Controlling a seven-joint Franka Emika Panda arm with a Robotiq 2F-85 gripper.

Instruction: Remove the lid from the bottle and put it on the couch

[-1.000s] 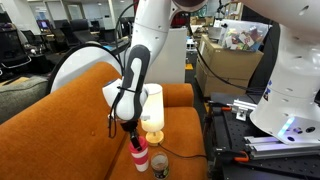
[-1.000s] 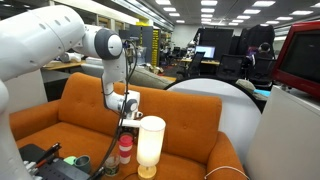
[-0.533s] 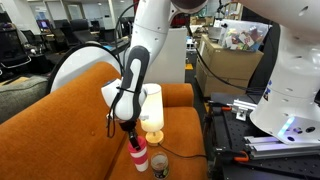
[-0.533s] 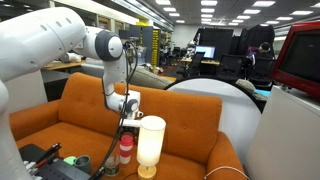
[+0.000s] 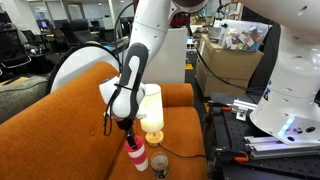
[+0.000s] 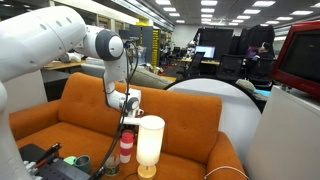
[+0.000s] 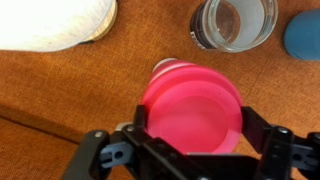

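My gripper (image 7: 195,125) is shut on the lid (image 7: 195,100), a round red cap that fills the middle of the wrist view. A pale rim of the bottle (image 7: 167,64) peeks out just beyond the lid, slightly offset from it. In an exterior view the gripper (image 5: 128,130) holds the lid (image 5: 132,146) tilted at the top of the short bottle (image 5: 142,160), which stands on the orange couch (image 5: 60,130). The gripper (image 6: 127,122), bottle (image 6: 125,150) and couch (image 6: 80,105) also show from the front. I cannot tell whether lid and bottle still touch.
A tall cream cylinder (image 5: 152,110) (image 6: 150,145) (image 7: 55,22) stands right beside the bottle. A small dark jar (image 5: 160,165) (image 7: 233,22) stands close on its other side. A blue object (image 7: 303,35) lies at the edge. Equipment tables flank the couch.
My gripper has shifted slightly sideways with the lid, which now sits tilted and offset over the bottle. The bottle and other objects have not moved.
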